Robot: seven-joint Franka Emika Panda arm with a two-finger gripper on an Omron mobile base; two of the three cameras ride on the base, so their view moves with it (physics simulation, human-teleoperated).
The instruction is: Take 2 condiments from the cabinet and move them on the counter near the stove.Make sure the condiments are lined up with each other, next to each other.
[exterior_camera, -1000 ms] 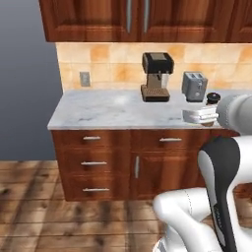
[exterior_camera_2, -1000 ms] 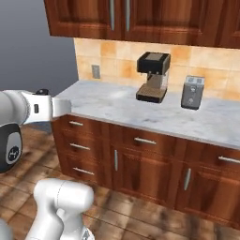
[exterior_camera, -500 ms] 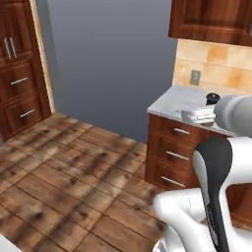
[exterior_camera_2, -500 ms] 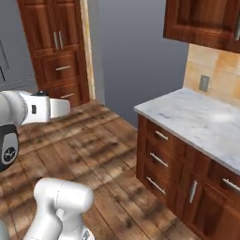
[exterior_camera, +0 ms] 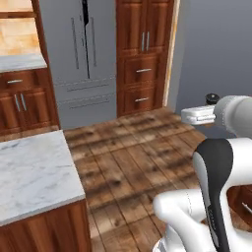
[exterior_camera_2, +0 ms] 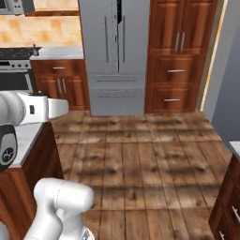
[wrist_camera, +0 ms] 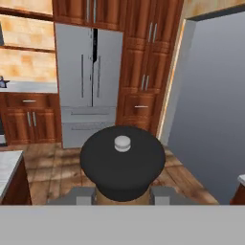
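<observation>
Since half a second ago my base has swung from the counter corner toward the fridge (exterior_camera: 78, 54). My claw (wrist_camera: 122, 194) is clenched on the shaker (wrist_camera: 122, 162), carried above the wood floor (exterior_camera_2: 140, 154). Marble counter (exterior_camera: 29, 172) lies at lower left.

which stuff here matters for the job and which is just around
Job: tan shaker, clamped in the gripper; stove; marble counter beside it.
Just around: fridge; tall cupboards; microwave; wooden floor.
</observation>
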